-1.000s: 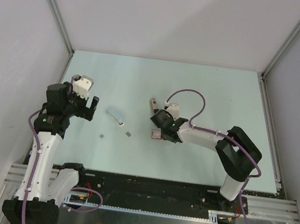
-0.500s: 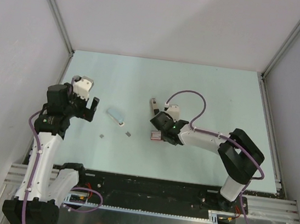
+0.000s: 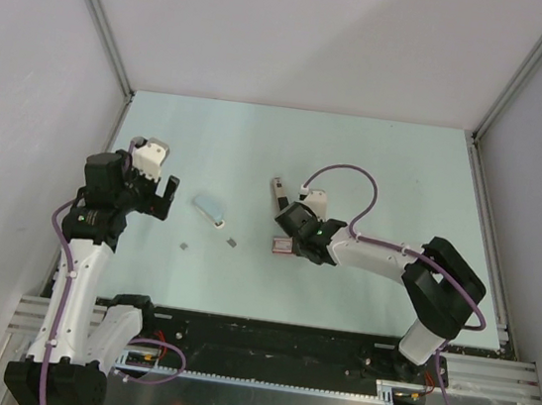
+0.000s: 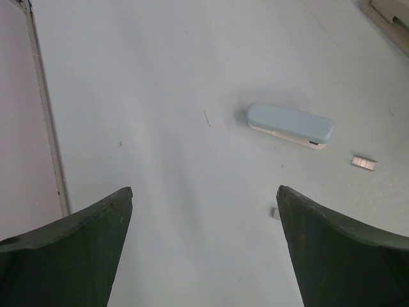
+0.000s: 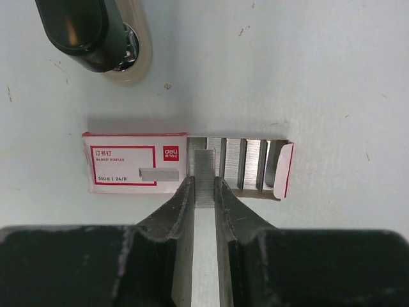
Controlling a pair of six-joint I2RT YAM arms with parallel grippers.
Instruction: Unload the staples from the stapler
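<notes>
The light-blue stapler (image 3: pixel 210 210) lies closed on the table; it also shows in the left wrist view (image 4: pixel 291 125). Two small grey staple pieces lie near it, one (image 3: pixel 233 241) (image 4: pixel 364 162) to its right and one (image 3: pixel 183 246) (image 4: pixel 275 213) nearer me. My left gripper (image 3: pixel 157 193) (image 4: pixel 204 192) is open and empty, above the table left of the stapler. My right gripper (image 3: pixel 291 237) (image 5: pixel 204 182) is shut on a grey staple strip (image 5: pixel 204 173) at the open tray of the red-and-white staple box (image 5: pixel 134 163), which holds several more strips.
A black-and-beige oblong object (image 3: pixel 276 188) (image 5: pixel 96 38) lies just beyond the staple box (image 3: pixel 280 247). The table's left edge rail (image 4: pixel 45 128) runs beside my left gripper. White walls enclose the table.
The right arm's elbow and base links have shifted slightly right and its cable has swung; the right gripper stays at the box. The left arm has not moved.
</notes>
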